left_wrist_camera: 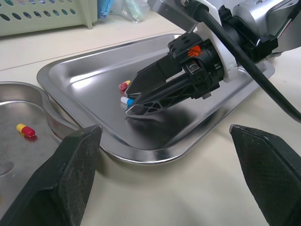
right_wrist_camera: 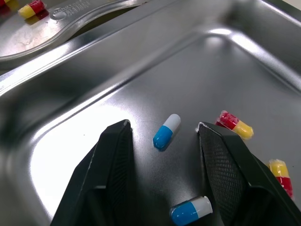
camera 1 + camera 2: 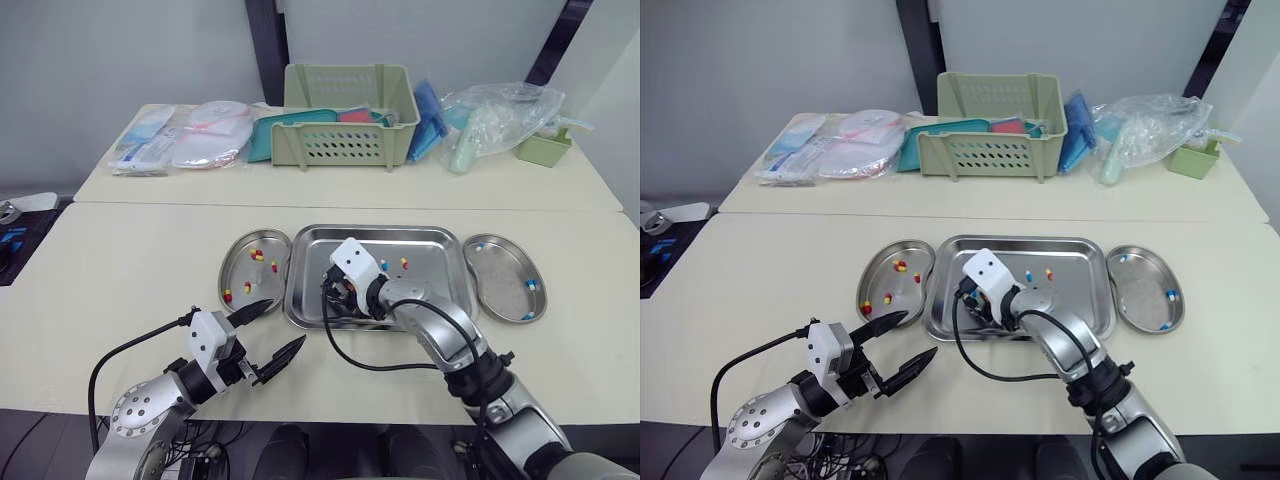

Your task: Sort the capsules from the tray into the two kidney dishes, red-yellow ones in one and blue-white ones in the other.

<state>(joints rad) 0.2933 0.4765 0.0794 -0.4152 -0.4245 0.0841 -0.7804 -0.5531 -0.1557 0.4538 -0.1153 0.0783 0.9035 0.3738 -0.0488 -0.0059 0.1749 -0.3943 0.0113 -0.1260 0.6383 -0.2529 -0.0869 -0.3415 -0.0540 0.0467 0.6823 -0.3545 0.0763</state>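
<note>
The steel tray (image 3: 430,240) lies between two kidney dishes. The left dish (image 3: 240,250) holds several red-yellow capsules (image 3: 258,256); the right dish (image 3: 500,262) holds blue-white capsules (image 3: 531,284). My right gripper (image 2: 162,125) is down in the tray's near left part, open, its fingertips on either side of a blue-white capsule (image 2: 166,131) without touching it. A red-yellow capsule (image 2: 236,125) lies just outside one finger, and another blue-white capsule (image 2: 190,210) is closer to the wrist. My left gripper (image 3: 285,323) hovers open over the table in front of the left dish, holding nothing.
A second table behind carries a green basket (image 3: 350,115), flat packets (image 3: 180,140), plastic bags (image 3: 500,120) and a small green box (image 3: 545,148). Black cables (image 3: 130,350) loop from both wrists. Bare tabletop (image 3: 120,270) stretches to the left of the dishes.
</note>
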